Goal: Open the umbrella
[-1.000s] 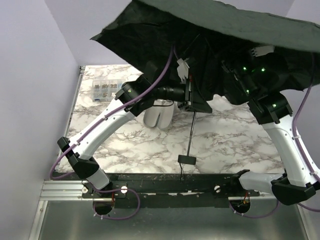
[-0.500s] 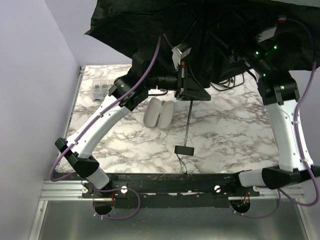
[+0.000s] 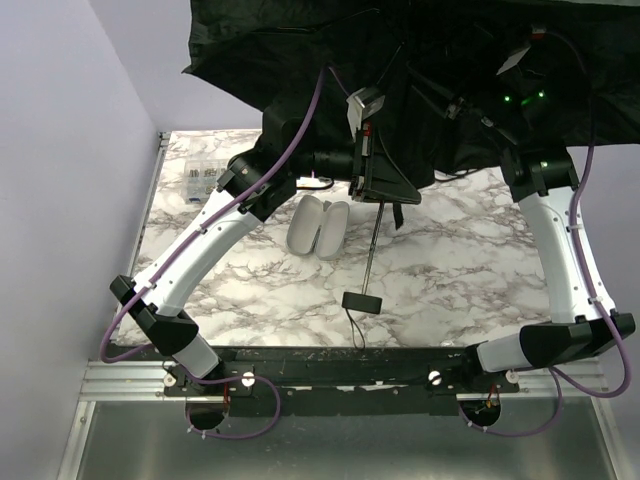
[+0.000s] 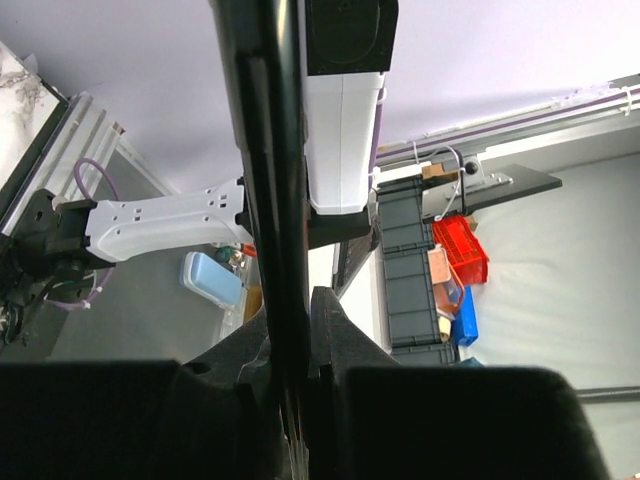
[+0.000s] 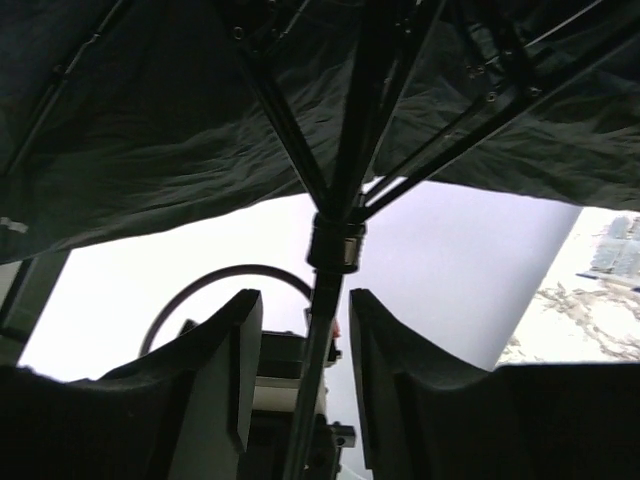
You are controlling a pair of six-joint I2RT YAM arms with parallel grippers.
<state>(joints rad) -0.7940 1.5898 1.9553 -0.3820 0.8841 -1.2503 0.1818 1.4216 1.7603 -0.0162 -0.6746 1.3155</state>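
The umbrella's dark canopy [image 3: 400, 60] spreads across the top of the overhead view, above both arms. Its thin shaft [image 3: 372, 255] slants down to the black handle [image 3: 362, 301], which hangs over the marble table. My left gripper [image 3: 378, 192] is shut on the shaft just under the canopy; in the left wrist view the shaft [image 4: 272, 200] is pinched between the fingers of that gripper [image 4: 290, 300]. My right gripper [image 5: 305, 295] is under the canopy, open, one finger on each side of the shaft [image 5: 322, 330], just below the runner [image 5: 333, 245], with a gap on both sides.
Two pale cream oblong pieces [image 3: 318, 227] lie on the marble table [image 3: 470, 270] below the left wrist. A small clear compartment box [image 3: 207, 180] sits at the back left. A black cable [image 3: 455, 172] lies at the back right. Lilac walls close in left and behind.
The canopy has lifted and spread wider. My right arm has swung up under it and its jaws have narrowed around the shaft. The handle has drifted slightly left and farther back.
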